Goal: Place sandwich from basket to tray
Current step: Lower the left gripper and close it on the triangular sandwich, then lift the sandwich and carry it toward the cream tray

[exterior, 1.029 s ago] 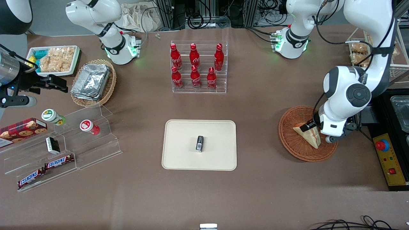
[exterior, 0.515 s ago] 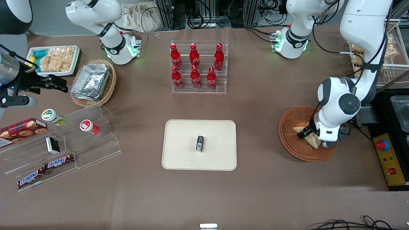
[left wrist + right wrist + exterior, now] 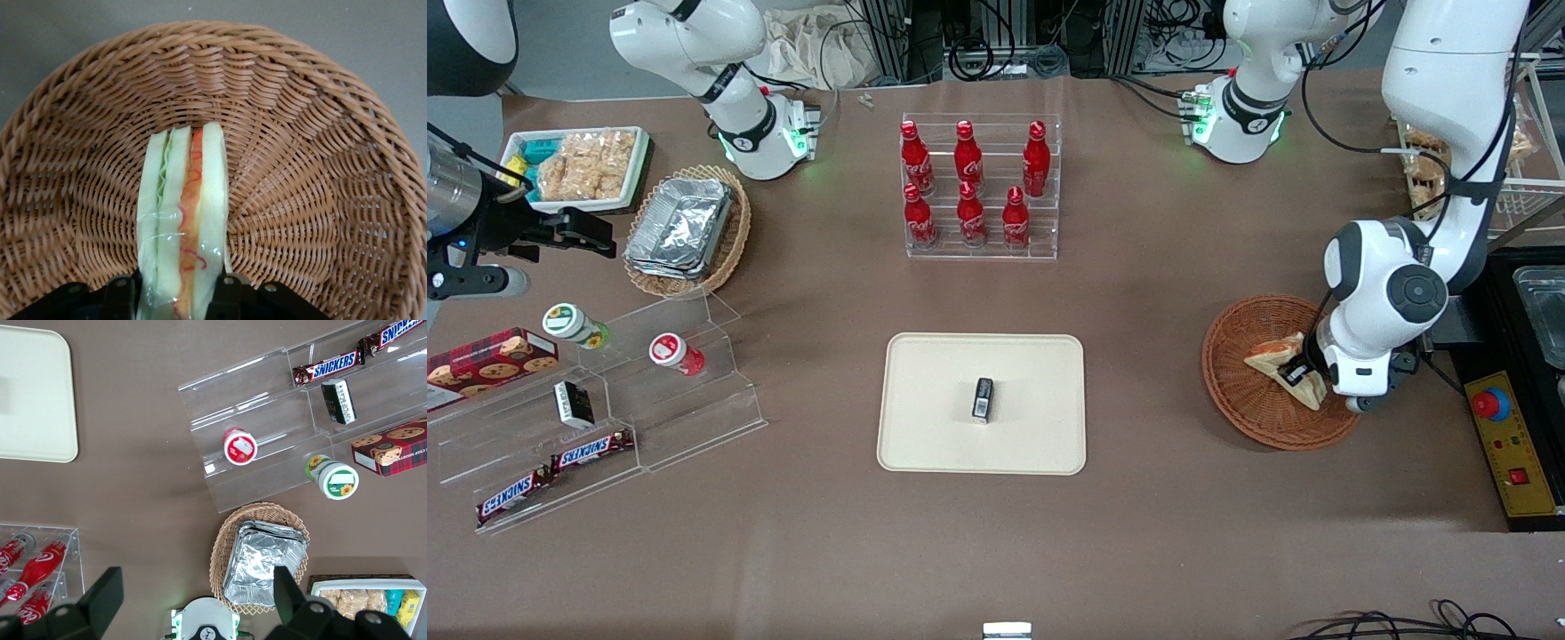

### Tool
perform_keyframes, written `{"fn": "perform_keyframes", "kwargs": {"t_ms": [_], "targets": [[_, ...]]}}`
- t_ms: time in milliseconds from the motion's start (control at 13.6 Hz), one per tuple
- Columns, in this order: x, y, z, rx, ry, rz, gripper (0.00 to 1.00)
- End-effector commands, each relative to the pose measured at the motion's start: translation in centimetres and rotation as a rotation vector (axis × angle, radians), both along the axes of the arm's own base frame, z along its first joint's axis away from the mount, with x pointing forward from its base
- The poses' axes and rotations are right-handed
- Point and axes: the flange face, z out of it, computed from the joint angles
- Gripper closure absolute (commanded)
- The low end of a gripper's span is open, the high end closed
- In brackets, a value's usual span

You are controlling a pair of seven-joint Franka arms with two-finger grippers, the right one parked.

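Now gripper [image 3: 1303, 372] clenched on sandwich [image 3: 1282, 358], right-center of front frame, in basket [image 3: 1240, 404]. Since half second ago: gripper came down around wedge. Lift and transfer to tray [image 3: 925, 436], frame center, pending.

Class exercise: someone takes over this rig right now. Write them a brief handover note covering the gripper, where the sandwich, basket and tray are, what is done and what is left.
Gripper: down inside the wicker basket, shut on the sandwich, one finger on each bread face.
Sandwich: wrapped wedge, in the basket at the working arm's end of the table.
Tray: at the table's middle, holding one small dark packet.
Done: sandwich gripped.
Left: lift it out, carry it to the tray, set it on a bare part beside the packet, release.
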Motion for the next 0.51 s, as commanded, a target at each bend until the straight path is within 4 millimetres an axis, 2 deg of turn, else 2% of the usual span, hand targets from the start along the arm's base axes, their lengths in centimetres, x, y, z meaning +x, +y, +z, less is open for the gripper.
{"fn": "perform_keyframes", "kwargs": {"t_ms": [0,74,221,368,441], "targets": [[-0.2,-0.2,6.3,0.032,0.021,0.002,1.0],[0.0,-0.7,9.0,0.039,0.035,-0.022,1.0],[0.4,-4.4,13.1,0.039,0.087,-0.171,1.0],[0.4,-8.7,15.6,0.025,0.129,-0.314,1.0],[0.1,-11.3,15.9,0.007,0.126,-0.38,1.0]]}}
